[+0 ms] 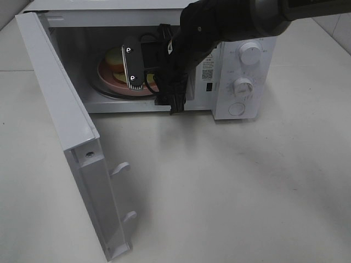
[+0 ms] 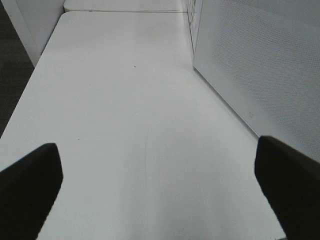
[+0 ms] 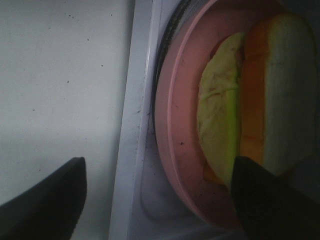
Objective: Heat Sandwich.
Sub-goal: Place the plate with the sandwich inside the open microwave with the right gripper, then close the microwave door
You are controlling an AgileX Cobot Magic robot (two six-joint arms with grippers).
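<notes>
Microwave on a white table, door swung wide to the left of the high view, cavity exposed. Sandwich sits inside the cavity on a pink plate, plate resting on the turntable. In the right wrist view the sandwich shows white bread, an orange crust and a pale green lettuce edge, lying toward the far side of the plate from the cavity's front sill. Right arm comes in from the upper right and reaches across the control panel to the cavity mouth. Right gripper is released, jaws spread wide: one finger hangs over the table outside the sill, the other over the plate at the sandwich's edge, with the plate rim and sill between them. Whether that inner finger touches the bread cannot be told. Nothing grasped. Left gripper not seen from the high camera; its own wrist view shows it released too, both dark fingers far apart over bare table, with a perforated white panel just beside it. Two round knobs on the panel, one above the other.
</notes>
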